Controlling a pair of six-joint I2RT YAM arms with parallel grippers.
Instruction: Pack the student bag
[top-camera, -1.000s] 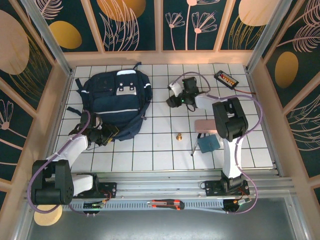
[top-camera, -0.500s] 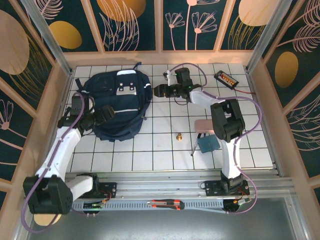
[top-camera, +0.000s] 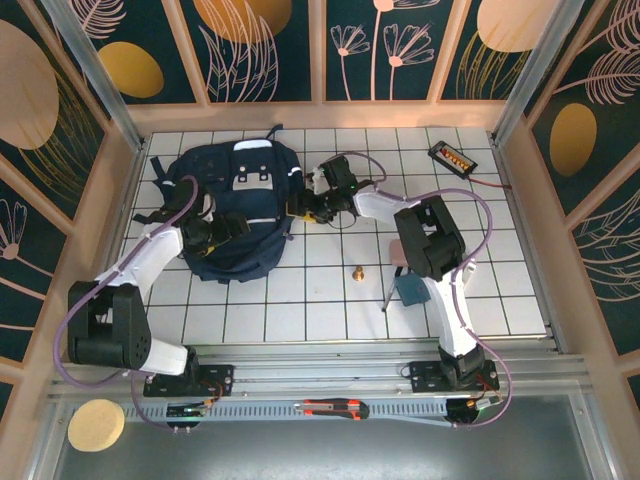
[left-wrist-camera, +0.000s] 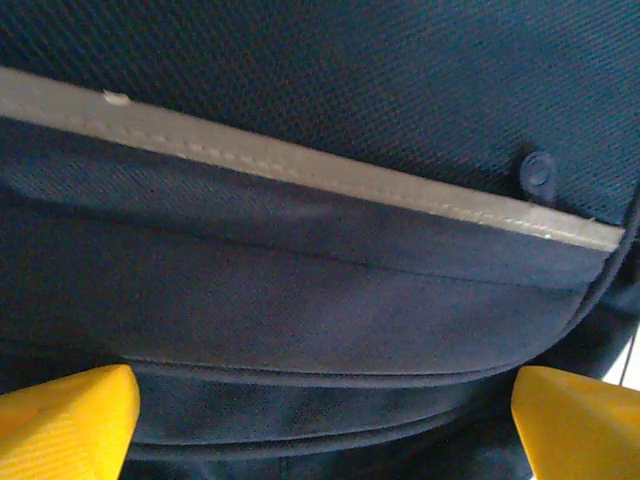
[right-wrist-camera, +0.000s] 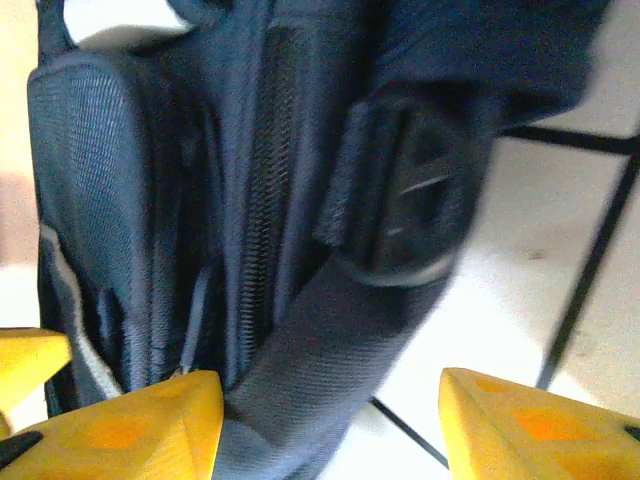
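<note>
Two arms are attending one item: the large dark navy fabric backpack with pale reflective stripes, the student bag (top-camera: 265, 232). It is lying flat, front pocket up, at the far left of the white tiled tabletop (top-camera: 320, 305). No opening is showing on it from above, so the step in hand is judged to be getting the bag open before anything is packed.

Conduct of the step: in the right wrist view a zip line (right-wrist-camera: 262, 200) is running down the bag's side. A black webbing strap and buckle (right-wrist-camera: 400, 215) is lying in the gap between the right jaws. The right jaws should be taking the zip pull and not the strap, since a grip on the strap is likely to be dragging the whole bag. The left jaws should be pinching fabric beside the zip, steadying the bag against that pull.

Pose: the left arm (top-camera: 145, 255) is reaching forward and inward, its wrist sitting over the bag's near left part. The left jaws are standing wide open, gripping nothing, with the grey stripe (left-wrist-camera: 300, 170) straight ahead. The right arm (top-camera: 380, 203) is stretching leftward, its wrist sitting at the bag's right edge. The right jaws are standing apart, unclamped, either side of the strap.
</note>
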